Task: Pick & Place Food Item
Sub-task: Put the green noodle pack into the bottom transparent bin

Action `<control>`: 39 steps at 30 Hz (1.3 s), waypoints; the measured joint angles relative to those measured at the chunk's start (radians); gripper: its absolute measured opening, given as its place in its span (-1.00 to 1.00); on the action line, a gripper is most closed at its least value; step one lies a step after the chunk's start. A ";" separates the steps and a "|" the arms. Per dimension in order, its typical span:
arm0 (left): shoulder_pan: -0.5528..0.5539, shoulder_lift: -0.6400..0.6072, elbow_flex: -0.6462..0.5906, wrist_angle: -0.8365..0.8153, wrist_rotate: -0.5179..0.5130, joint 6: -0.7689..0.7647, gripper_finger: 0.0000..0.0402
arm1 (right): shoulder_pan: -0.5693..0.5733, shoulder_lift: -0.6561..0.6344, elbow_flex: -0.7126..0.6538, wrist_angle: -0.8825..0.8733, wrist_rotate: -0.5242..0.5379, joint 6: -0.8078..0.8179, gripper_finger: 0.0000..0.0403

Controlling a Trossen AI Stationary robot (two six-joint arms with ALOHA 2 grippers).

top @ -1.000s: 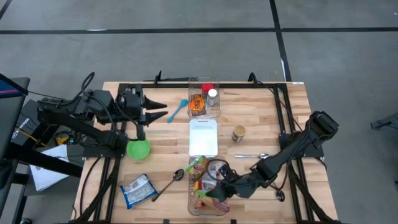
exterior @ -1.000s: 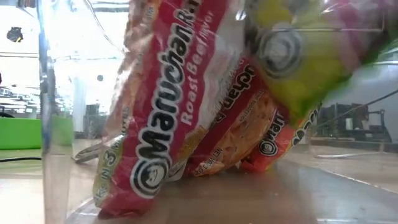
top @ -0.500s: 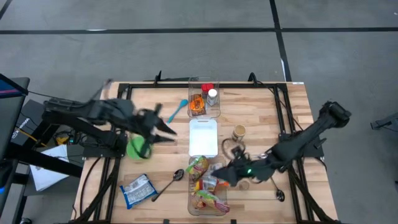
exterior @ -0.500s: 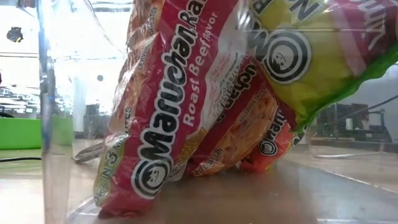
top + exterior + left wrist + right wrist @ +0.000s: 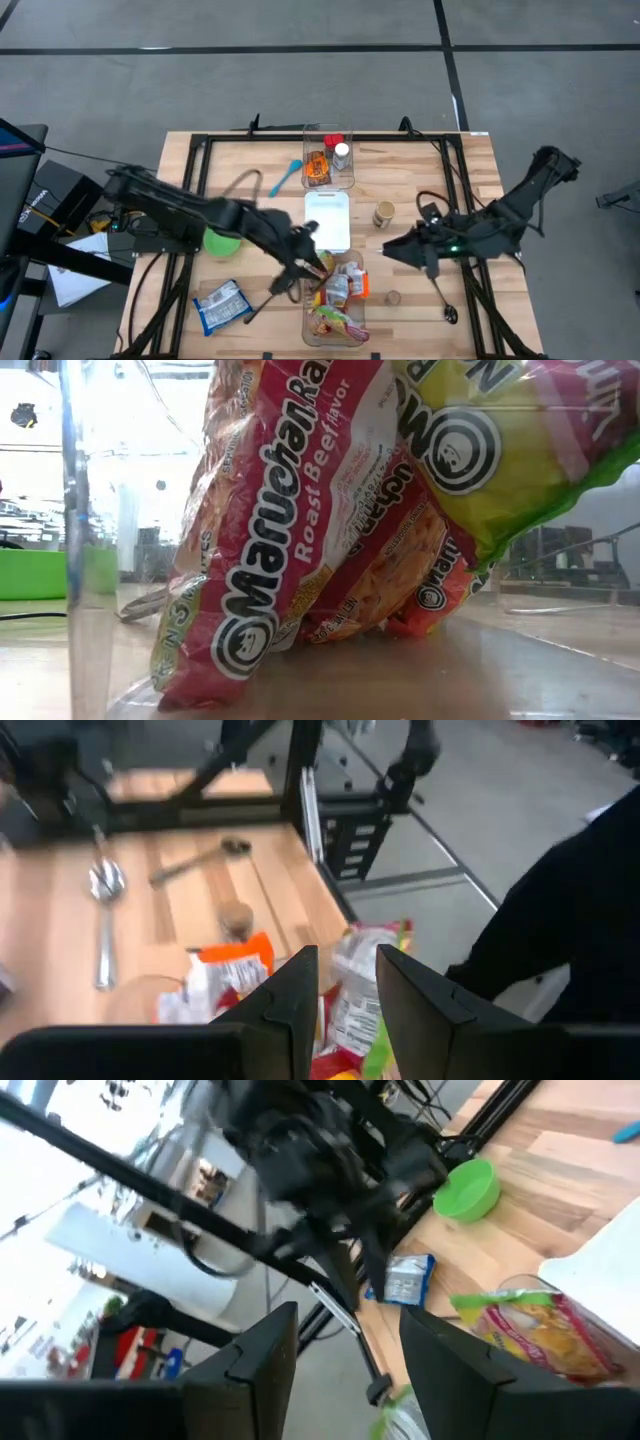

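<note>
A clear near bin holds several ramen packets. In the low view a red Roast Beef packet stands on its lower edge on the bin floor, leaning against an orange packet. A yellow-green packet lies on top of both. My left gripper hovers open at the bin's far left corner, slanting down, with the packets showing past its fingers. My right gripper is open and empty, raised to the right of the bin.
A white board lies between the near bin and a far clear bin holding jars. Also on the table are a green bowl, a blue packet, a dark spoon, a blue utensil, a small jar and a brown cap.
My right gripper has come up out of the near bin and drawn back toward the table's right edge. The yellow-green packet has settled on top of the others. My left gripper has swung from the far left down to the bin's far left corner, tipping downward.
</note>
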 joint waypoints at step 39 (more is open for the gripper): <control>-0.115 0.202 0.077 -0.161 0.030 -0.032 -0.99 | 0.138 -0.085 0.000 -0.132 0.030 -0.052 -0.15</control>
